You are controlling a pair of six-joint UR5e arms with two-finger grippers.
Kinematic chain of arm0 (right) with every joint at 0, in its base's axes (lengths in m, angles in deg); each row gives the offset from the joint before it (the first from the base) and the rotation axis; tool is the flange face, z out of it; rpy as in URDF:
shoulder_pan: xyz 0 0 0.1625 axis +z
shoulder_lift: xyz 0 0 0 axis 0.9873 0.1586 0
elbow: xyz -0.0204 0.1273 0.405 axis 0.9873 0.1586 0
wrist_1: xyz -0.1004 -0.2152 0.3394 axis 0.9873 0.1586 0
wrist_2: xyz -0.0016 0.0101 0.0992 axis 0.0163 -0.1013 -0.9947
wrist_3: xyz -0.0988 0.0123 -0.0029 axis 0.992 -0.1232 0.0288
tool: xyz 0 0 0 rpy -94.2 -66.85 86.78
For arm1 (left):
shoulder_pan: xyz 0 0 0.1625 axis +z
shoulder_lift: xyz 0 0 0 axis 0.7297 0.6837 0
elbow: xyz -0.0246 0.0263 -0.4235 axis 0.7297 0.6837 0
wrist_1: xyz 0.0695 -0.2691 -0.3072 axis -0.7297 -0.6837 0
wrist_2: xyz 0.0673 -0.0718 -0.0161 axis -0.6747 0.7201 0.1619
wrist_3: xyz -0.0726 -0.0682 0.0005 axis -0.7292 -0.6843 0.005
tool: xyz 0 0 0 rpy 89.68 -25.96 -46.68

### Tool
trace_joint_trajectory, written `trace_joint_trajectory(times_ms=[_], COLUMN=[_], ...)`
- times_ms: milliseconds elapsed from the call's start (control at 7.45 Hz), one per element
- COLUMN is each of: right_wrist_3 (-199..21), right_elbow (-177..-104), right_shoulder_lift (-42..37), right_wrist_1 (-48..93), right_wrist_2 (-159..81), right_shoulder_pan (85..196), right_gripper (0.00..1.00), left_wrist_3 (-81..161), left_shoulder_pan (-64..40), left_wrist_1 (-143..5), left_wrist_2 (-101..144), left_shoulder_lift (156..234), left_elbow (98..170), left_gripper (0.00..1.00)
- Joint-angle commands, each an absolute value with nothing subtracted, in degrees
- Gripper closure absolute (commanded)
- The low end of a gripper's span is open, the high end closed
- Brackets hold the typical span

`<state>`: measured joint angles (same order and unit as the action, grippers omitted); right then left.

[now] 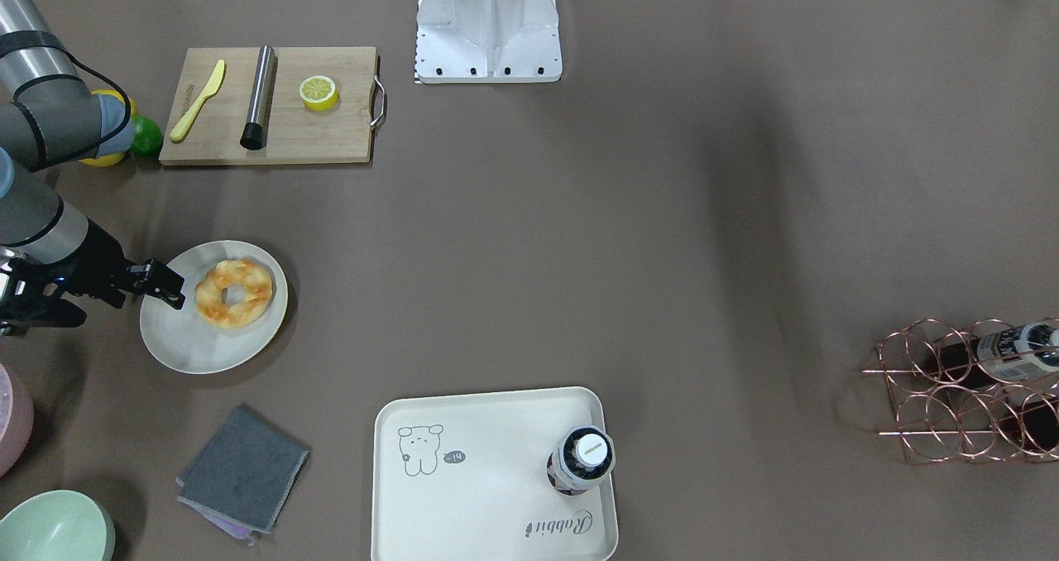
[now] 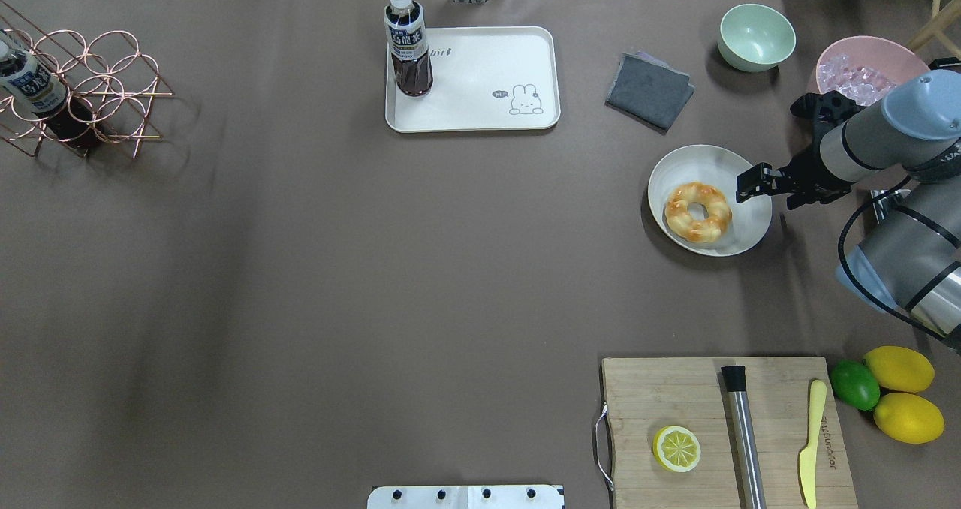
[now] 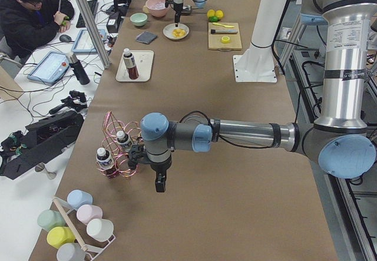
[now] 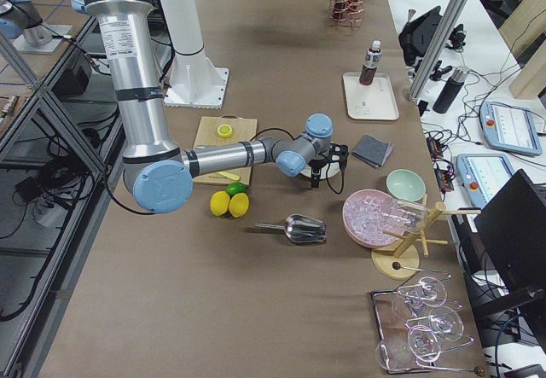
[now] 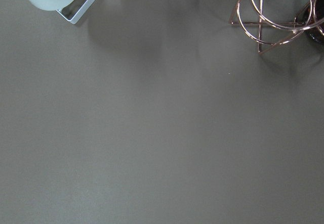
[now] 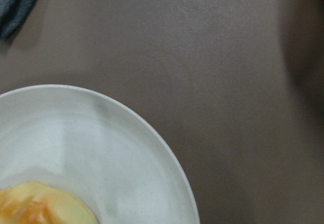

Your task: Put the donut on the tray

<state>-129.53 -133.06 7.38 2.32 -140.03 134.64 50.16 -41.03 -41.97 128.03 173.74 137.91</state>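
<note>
The donut [image 1: 234, 293], golden with orange-brown patches, lies on a round off-white plate [image 1: 178, 346]. It also shows in the overhead view [image 2: 698, 211] and at the bottom left of the right wrist view [image 6: 40, 206]. My right gripper [image 1: 165, 284] hovers over the plate's rim beside the donut, apart from it, and looks open and empty. The cream tray [image 1: 488, 478] with the rabbit drawing lies across the table and carries an upright dark bottle [image 1: 582, 460]. My left gripper [image 3: 160, 185] hangs near the wire rack, and I cannot tell if it is open or shut.
A wooden cutting board [image 2: 676, 396] holds a halved lemon [image 2: 676, 448], a steel rod and a yellow knife. A grey cloth [image 2: 649, 91], a green bowl [image 2: 756, 37] and a pink bowl [image 2: 863, 70] stand near the plate. A copper rack [image 2: 82, 88] holds bottles.
</note>
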Motion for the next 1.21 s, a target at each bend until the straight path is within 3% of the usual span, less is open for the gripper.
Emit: trace_joint_trajectory(times_ms=[0,134,1073], right_wrist_3=[-133.74,-133.47,-142.34], right_elbow=[-133.42,-133.34,-134.13], right_shoulder_lift=[7.37,7.37,4.22], right_wrist_1=[1.86,1.78,-4.64], right_wrist_2=[-139.51,-139.42,-147.50], right_shoulder_pan=[134.23,134.05,136.33], right_gripper=[0.76,1.00,1.00], left_wrist_3=[50.16,50.16,50.07], left_shoulder_pan=[-41.03,-41.03,-40.67], left_wrist_1=[-42.06,-41.97,-42.06], left_wrist_2=[128.03,128.03,128.03], left_shoulder_lift=[173.73,173.73,173.82], left_elbow=[137.44,137.44,137.53], left_gripper=[0.02,0.02,0.02])
